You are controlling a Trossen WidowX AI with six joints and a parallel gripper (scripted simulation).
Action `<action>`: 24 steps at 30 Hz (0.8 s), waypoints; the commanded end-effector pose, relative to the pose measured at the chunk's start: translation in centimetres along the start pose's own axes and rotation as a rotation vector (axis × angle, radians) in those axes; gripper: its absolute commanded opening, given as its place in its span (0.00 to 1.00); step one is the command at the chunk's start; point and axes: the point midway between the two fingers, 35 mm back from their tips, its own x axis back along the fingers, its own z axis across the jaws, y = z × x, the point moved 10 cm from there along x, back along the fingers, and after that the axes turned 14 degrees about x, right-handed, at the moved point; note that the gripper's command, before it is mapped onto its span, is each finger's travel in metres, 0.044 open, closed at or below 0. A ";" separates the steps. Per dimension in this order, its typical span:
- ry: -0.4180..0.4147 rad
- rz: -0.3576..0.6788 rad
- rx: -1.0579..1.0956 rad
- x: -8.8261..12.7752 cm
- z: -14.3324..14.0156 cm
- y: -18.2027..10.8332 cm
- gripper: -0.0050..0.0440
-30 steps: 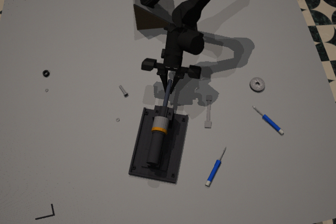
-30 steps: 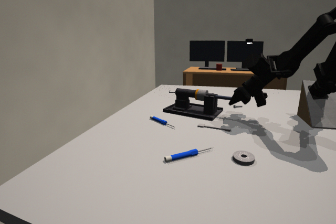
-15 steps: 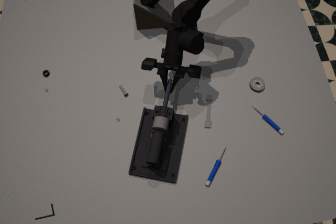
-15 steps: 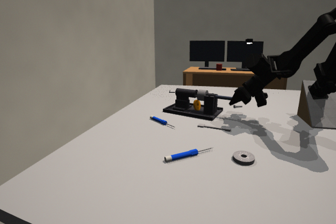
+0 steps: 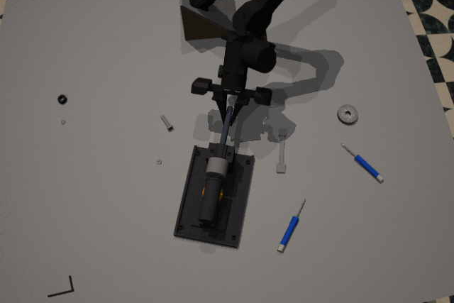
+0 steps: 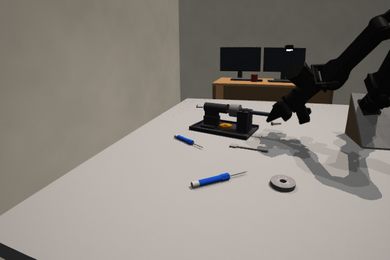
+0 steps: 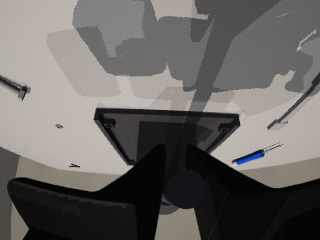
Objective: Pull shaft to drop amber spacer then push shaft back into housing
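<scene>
From above, the pincer (image 5: 230,111) is clamped on the free end of the dark shaft (image 5: 225,125), which runs down into the fixture on its black base plate (image 5: 187,196) on the counter (image 5: 110,200). A grey spacer (image 5: 215,167) rides the shaft.

From the side, the amber spacer (image 6: 225,125) lies flat on the plate between the two blocks, off the shaft.

At the wrist, the fingers pinch the shaft's round end (image 7: 187,190).
</scene>
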 end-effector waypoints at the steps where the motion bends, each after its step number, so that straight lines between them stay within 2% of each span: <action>1: 0.000 0.000 0.000 0.0 0.0 0.0 0.10; 24: -0.001 0.001 -0.003 -0.1 0.0 -0.2 0.10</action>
